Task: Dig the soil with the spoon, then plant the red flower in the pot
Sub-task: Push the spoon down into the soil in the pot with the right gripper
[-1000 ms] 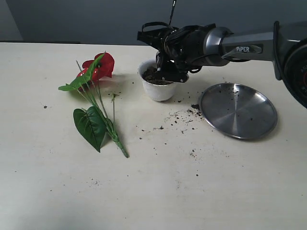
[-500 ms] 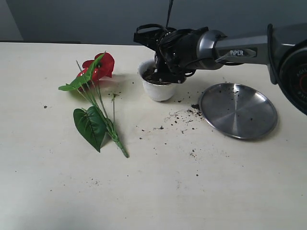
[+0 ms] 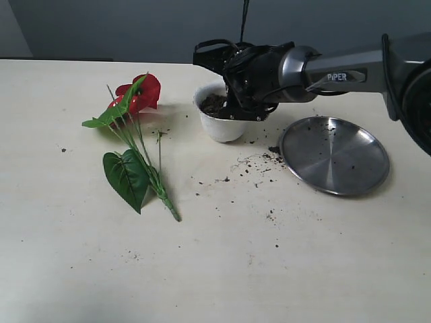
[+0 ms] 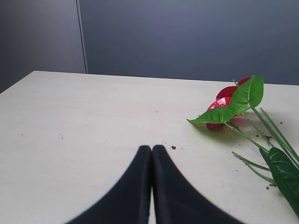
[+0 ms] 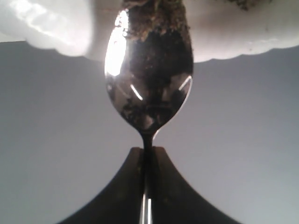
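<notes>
Right wrist view: spoon (image 5: 148,79) sitting at the pot (image 5: 233,42) rim

Right hand (image 5: 147,151) is pinching the spoon's slim handle, its bowl smeared with soil (image 5: 156,88) and meeting the white scalloped rim. Left hand (image 4: 151,149) is hanging pressed together and empty over the desk (image 3: 269,269), near the red flower (image 3: 138,94) lying left of the pot.

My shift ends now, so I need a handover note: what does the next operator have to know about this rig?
Left gripper: shut, empty, over the table near the red flower.
Right gripper: shut on the spoon, its soiled bowl at the pot rim.
Done: soil is in the pot; crumbs lie beside the steel plate.
Left: plant the flower, now lying flat on the table.
</notes>
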